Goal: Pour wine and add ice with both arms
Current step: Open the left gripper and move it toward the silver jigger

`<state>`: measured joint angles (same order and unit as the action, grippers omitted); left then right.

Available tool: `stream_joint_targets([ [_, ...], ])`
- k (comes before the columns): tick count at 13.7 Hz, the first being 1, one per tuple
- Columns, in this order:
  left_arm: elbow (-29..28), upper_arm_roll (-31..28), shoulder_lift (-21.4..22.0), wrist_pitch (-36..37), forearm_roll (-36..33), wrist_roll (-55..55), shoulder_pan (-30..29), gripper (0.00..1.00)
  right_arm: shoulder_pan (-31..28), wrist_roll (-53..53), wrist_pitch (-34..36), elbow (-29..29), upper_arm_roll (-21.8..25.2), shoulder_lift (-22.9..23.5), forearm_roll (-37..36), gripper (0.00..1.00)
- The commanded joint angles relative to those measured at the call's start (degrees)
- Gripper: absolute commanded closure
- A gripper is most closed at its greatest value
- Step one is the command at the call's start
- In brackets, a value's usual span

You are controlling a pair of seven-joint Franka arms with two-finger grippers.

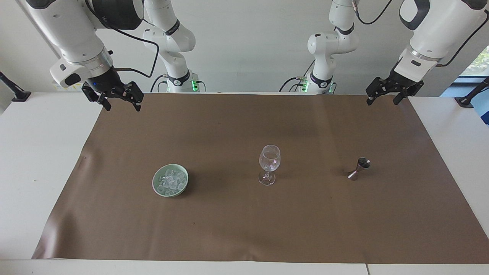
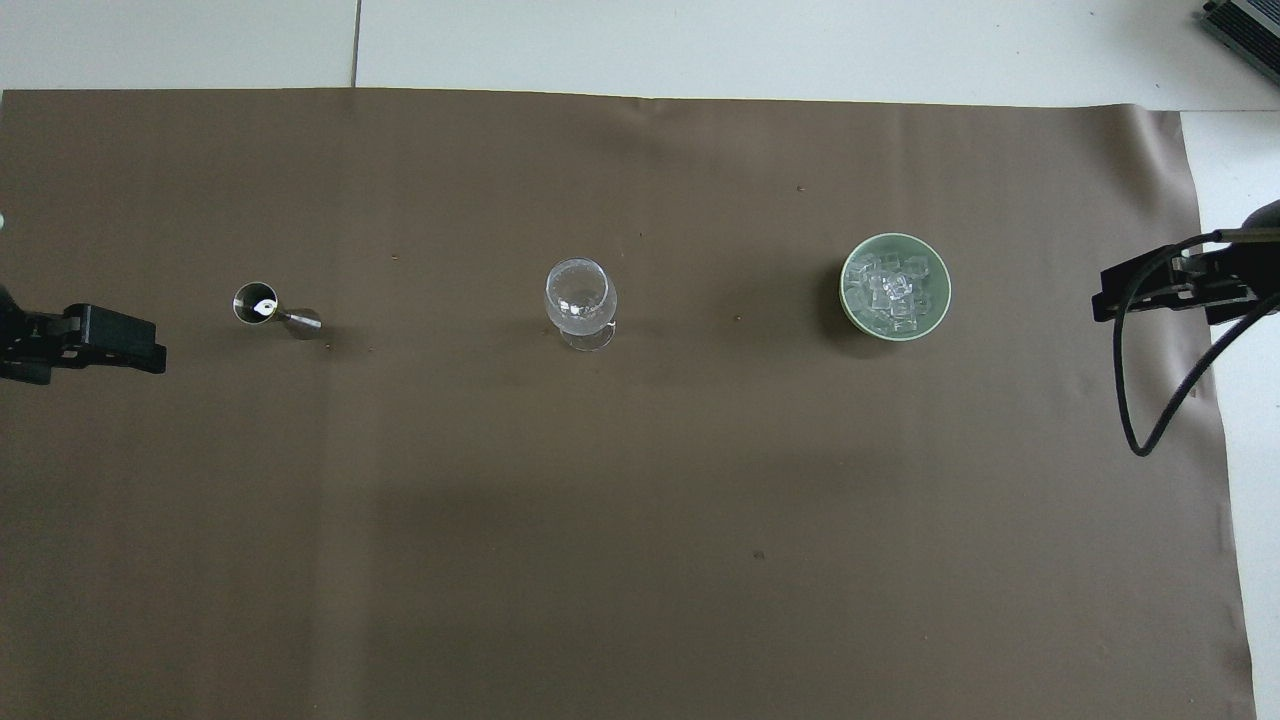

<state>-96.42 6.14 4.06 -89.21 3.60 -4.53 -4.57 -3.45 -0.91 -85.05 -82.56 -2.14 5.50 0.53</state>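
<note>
An upright clear wine glass [image 1: 269, 162] [image 2: 580, 300] stands mid-mat. Toward the right arm's end sits a pale green bowl [image 1: 156, 184] [image 2: 848, 300] heaped with ice [image 1: 171, 180] [image 2: 893, 288]. Toward the left arm's end stands a small steel jigger [image 1: 359, 169] [image 2: 272, 312]; I cannot tell whether it holds wine. My right gripper [image 1: 123, 107] hangs open and empty over the mat's right end. My left gripper [image 1: 381, 101] hangs open and empty over the mat's left end, well short of the jigger.
A brown mat [image 1: 229, 229] covers most of the white table [image 1: 34, 152]. A black cable [image 2: 1130, 400] loops down from the right wrist. Black clamp mounts [image 1: 466, 100] stand at the table's ends.
</note>
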Motion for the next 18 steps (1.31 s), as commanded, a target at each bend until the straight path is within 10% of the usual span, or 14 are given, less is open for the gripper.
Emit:
stream_joint_targets([
  [1, -1.06, 0.19, -1.68, -0.44, 1.41, -3.02, -2.71, 0.0, 0.02, 1.0, -0.91, -1.29, 0.56, -0.84, 1.14, 0.0],
  [10, -6.85, 0.19, -4.85, 1.49, 15.98, -18.99, -15.46, 0.0, 0.02, 1.0, -0.91, -1.29, 0.56, -0.84, 1.14, 0.0],
  [18, -6.94, 0.19, -16.45, 1.32, 30.4, -27.98, -22.93, 0.0, 0.02, 1.0, -0.91, -1.29, 0.56, -0.84, 1.14, 0.0],
])
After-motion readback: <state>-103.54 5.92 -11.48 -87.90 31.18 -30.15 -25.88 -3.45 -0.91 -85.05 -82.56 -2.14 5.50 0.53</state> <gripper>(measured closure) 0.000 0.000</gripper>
